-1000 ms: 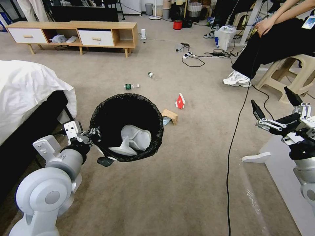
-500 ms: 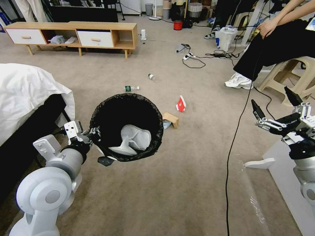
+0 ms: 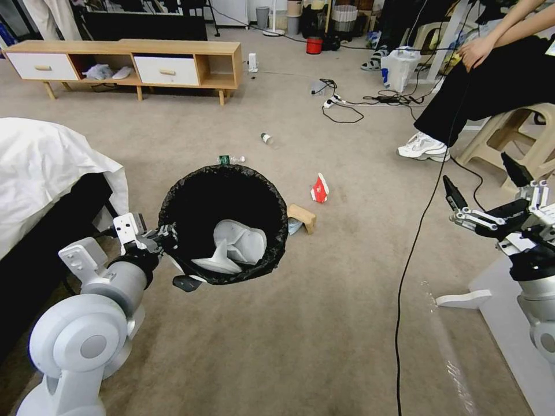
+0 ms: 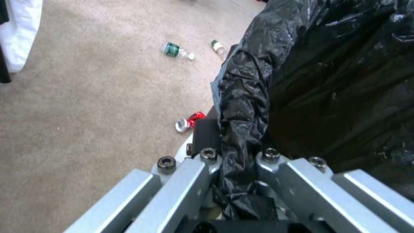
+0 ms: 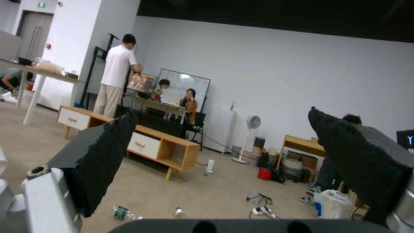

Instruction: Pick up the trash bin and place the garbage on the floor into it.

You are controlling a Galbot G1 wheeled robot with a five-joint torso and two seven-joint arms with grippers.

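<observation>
The left gripper [image 3: 169, 238] is clamped on the rim of the small round white trash bin lined with crinkly black plastic [image 3: 223, 222], holding it above the beige short-pile carpet [image 3: 324, 323]; one white crumpled piece [image 3: 234, 248] lies inside; the right gripper [image 3: 483, 190] hangs at the right with its two black fingers spread, holding nothing. On the carpet beyond the bin I count two clear green-labelled bottles [image 3: 230, 159], one red-and-white paper carton [image 3: 319, 189], one brown cardboard piece [image 3: 302, 217]; one crushed red can [image 4: 190, 120] lies below the bin.
</observation>
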